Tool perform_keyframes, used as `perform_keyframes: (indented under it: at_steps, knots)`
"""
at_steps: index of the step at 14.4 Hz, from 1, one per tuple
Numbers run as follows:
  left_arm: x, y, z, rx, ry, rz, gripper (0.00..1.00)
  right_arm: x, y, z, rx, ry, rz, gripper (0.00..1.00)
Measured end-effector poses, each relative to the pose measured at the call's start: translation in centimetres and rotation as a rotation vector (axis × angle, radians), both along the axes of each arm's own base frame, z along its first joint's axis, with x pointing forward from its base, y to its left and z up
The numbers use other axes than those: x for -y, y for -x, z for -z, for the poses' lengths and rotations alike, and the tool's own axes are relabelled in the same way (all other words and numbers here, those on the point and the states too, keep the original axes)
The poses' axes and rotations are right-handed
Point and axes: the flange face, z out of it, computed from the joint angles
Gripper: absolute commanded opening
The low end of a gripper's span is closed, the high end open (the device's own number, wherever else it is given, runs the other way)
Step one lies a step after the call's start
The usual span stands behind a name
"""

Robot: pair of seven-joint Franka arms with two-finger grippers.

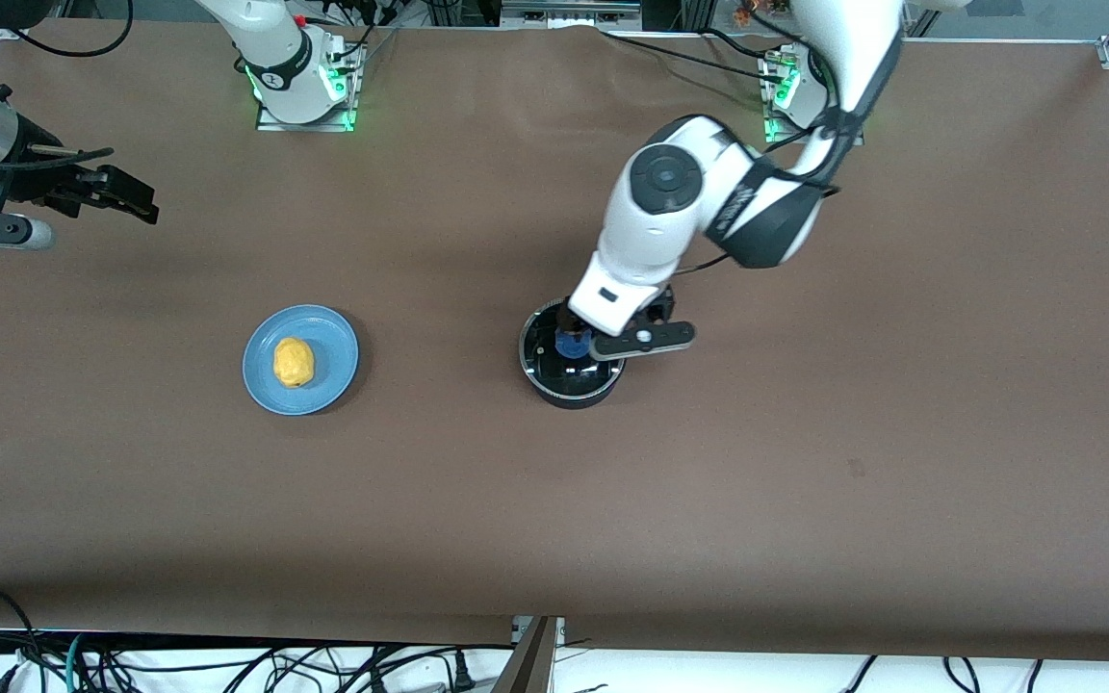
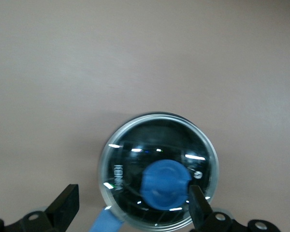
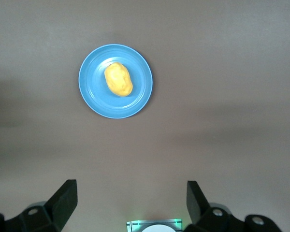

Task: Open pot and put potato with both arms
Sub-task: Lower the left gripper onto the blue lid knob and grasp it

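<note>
2 arms share this table, and only 1 is at work. The left gripper [image 1: 581, 339] hangs directly over the pot [image 1: 569, 356], which stands near the middle of the tabletop, well in from every edge, a little toward the left arm's end. In the left wrist view its jaws are spread wide and hold nothing. The lid [image 2: 158, 170] sits on the pot, so the pot is not yet open. The relation that matters: the blue knob [image 2: 165, 184] is not centred between the fingers. It lies right by 1 fingertip [image 2: 197, 199] and well apart from the other [image 2: 67, 199]. My judgement is that the gripper needs a sideways shift toward that knob, then a descent, before closing. The blue handle [image 2: 106, 221] peeks out under the lid rim, between the fingers.

The potato [image 1: 293, 362] lies on the blue plate [image 1: 333, 375], toward the right arm's end of the table, about as near the front camera as the pot. The right gripper [image 1: 121, 197] waits high, near the edge at the right arm's end, released and empty; it is the nearer arm to the potato.
</note>
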Motion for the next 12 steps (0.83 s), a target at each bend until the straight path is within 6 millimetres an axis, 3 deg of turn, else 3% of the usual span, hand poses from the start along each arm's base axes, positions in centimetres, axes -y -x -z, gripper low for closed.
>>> perform_keyframes:
  at_steps: [4,12]
  knots:
    - [2.9,0.5,3.1,-0.01,-0.014,0.043,1.0,0.0,0.1,0.1,-0.009,0.0,0.0,1.0]
    - [3.8,0.9,6.2,0.008,-0.063,0.114,1.0,0.0,0.1,0.1,-0.01,0.0,-0.001,1.0]
